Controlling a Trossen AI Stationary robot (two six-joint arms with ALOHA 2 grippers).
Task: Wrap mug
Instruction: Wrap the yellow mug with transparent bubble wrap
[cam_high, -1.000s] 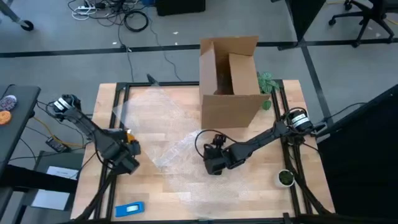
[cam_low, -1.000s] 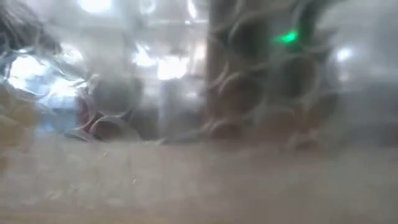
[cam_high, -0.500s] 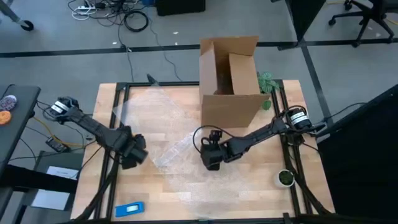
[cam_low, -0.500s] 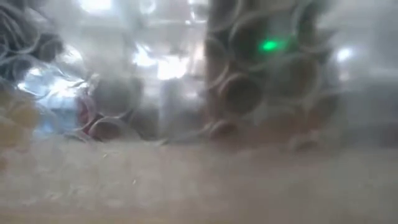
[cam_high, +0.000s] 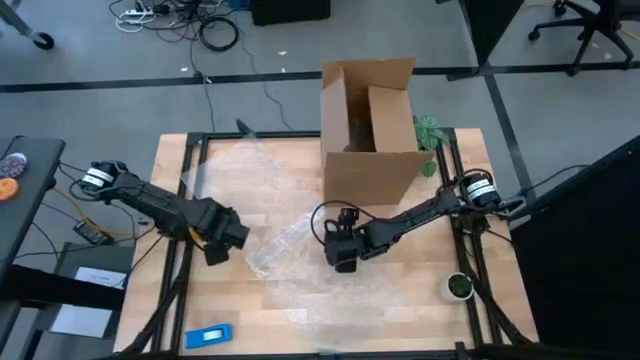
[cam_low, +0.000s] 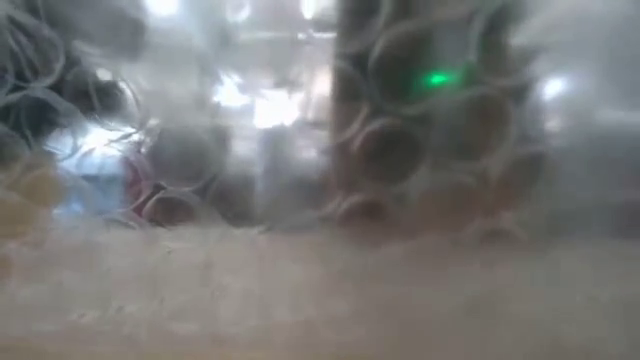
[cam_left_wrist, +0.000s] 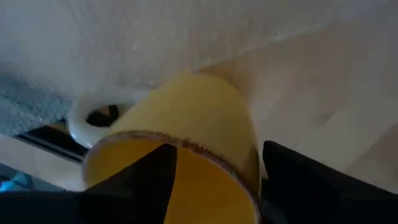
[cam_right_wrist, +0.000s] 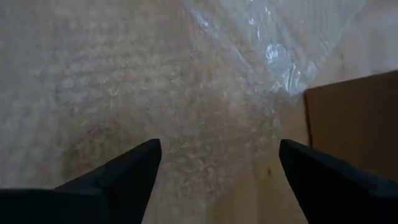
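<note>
Since the earlier frame the left gripper (cam_high: 226, 236) has moved over the mug (cam_left_wrist: 180, 137), its open fingers now on either side of the rim, while the right gripper (cam_high: 343, 255), fingers spread, hovers over the sheet, likely ready to fold.

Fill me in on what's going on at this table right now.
The robot is wrapping a mug. The left gripper is open around the rim of the yellow mug at the left edge of the bubble wrap spread across the wooden table. The right gripper hangs over the middle of the wrap with its jaws open and empty. An open cardboard box stands at the table's far side.
</note>
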